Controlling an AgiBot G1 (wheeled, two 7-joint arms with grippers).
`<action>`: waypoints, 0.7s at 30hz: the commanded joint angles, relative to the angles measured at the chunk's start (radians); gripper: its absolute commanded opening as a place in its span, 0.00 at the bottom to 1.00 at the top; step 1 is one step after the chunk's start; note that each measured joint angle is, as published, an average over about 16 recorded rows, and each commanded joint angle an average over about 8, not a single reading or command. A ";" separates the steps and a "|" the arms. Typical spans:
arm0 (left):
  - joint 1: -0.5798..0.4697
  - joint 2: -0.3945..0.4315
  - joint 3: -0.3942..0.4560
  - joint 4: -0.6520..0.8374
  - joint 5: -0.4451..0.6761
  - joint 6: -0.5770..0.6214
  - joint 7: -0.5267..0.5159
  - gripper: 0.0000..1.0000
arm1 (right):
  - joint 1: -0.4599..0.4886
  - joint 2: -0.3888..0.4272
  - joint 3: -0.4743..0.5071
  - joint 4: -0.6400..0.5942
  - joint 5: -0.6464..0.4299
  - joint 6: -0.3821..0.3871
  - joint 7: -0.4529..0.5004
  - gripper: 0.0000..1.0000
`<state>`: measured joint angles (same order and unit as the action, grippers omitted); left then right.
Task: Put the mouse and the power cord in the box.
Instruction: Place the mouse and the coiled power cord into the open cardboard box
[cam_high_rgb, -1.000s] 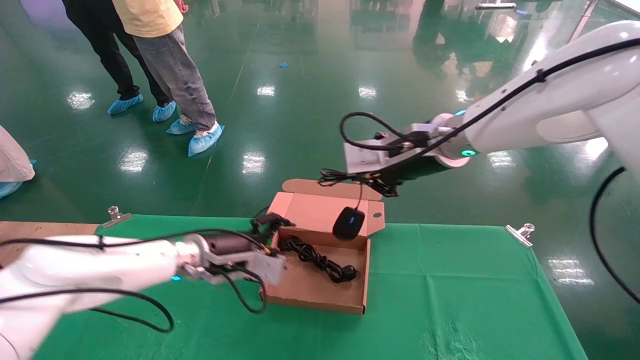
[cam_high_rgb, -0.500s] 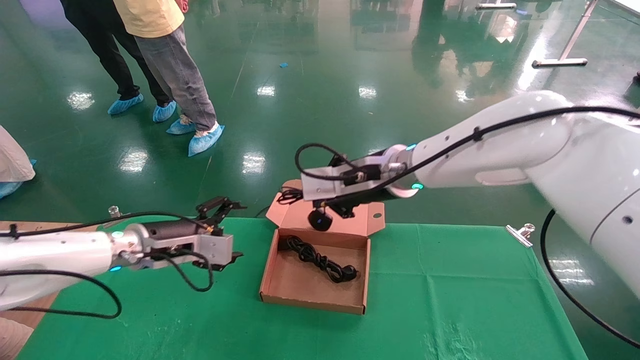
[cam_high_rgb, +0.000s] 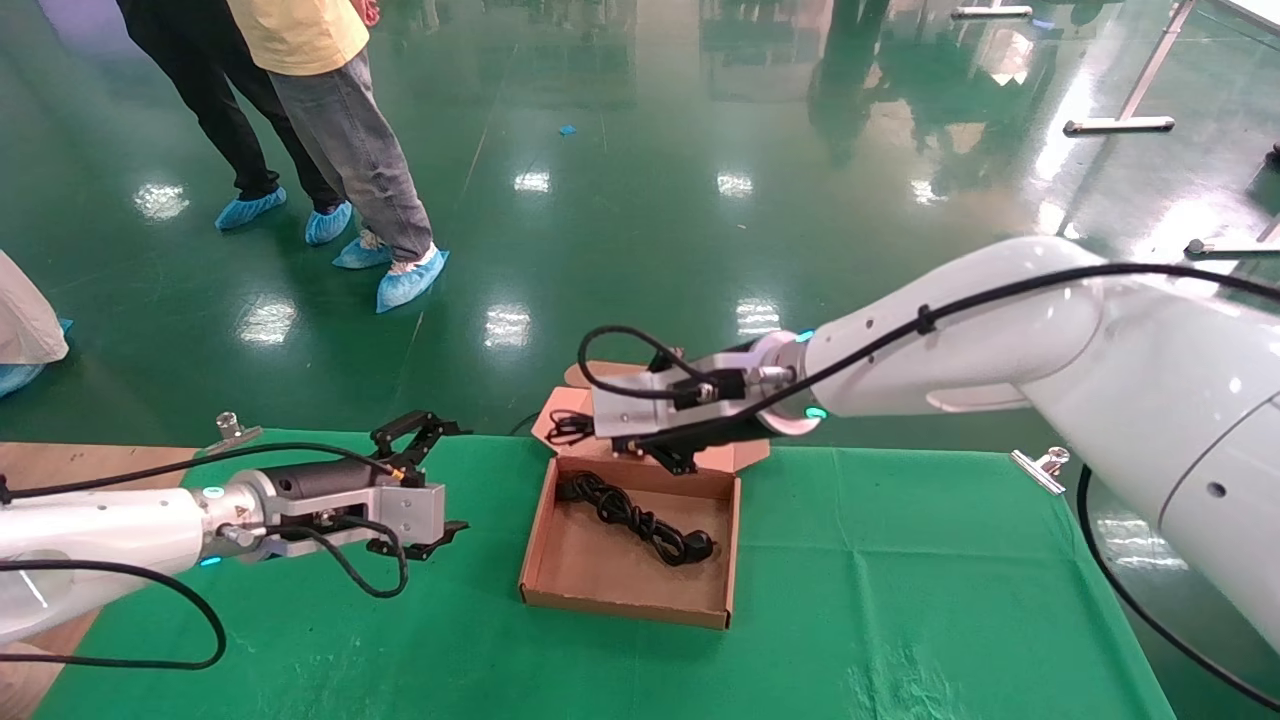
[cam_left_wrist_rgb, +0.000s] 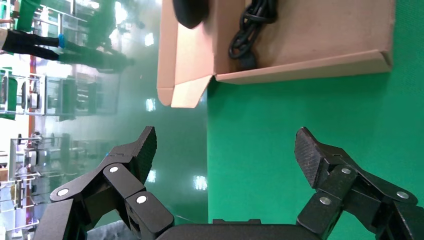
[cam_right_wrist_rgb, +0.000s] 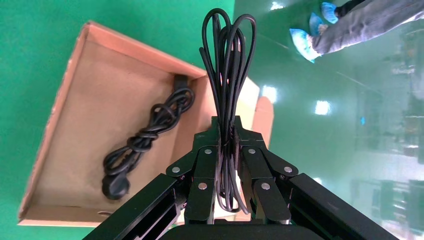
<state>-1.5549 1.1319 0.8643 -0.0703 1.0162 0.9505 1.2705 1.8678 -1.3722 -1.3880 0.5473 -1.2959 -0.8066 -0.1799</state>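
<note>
We see the right claw (cam_right_wrist_rgb: 226, 142) reaching in from the right over the far edge of the box (cam_high_rgb: 560, 600), its two fingers (cam_right_wrist_rgb: 202, 170) pressed together on a looped bundle of the mouse's thin black cable (cam_right_wrist_rgb: 227, 60), which fans out beyond the fingertips. The mouse (cam_left_wrist_rgb: 190, 11) itself shows only in the left wrist view, as a dark rounded shape at the back wall of the box near the raised lid; from the head view it is hidden behind the right wrist, and we cannot tell whether it hangs or rests on the cardboard. The box sits open on the desk (cam_high_rgb: 900, 600), which is covered in green cloth, with its tuck-flap lid (cam_high_rgb: 745, 452) standing up at the far side. Inside it the power cord (cam_high_rgb: 630, 515) lies knotted in a loose diagonal along the floor of the box, its chunky plug (cam_high_rgb: 697, 546) toward the right-hand near part, apart from the walls. The left claw (cam_high_rgb: 425, 485) hovers over the cloth to the left of the box, well apart from it, its fingers (cam_left_wrist_rgb: 142, 150) spread wide and holding nothing. Beyond the desk, people in blue shoe covers (cam_high_rgb: 410, 278) stand on the glossy green floor (cam_high_rgb: 620, 180). A metal clip (cam_high_rgb: 1040, 467) pins the cloth at the far right edge.
</note>
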 joint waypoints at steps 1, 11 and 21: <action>-0.005 0.004 -0.003 0.009 -0.004 0.004 0.006 1.00 | 0.010 0.000 -0.008 0.004 0.007 0.004 0.006 0.00; -0.027 -0.009 -0.012 0.033 -0.017 0.058 0.008 1.00 | 0.040 0.000 -0.049 0.044 0.042 -0.007 0.042 0.00; -0.026 -0.024 -0.023 0.045 -0.033 0.090 0.017 1.00 | -0.016 0.001 -0.107 0.021 0.043 0.001 0.065 0.00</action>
<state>-1.5825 1.1103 0.8433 -0.0250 0.9855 1.0365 1.2874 1.8525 -1.3707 -1.4916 0.5649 -1.2537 -0.8039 -0.1198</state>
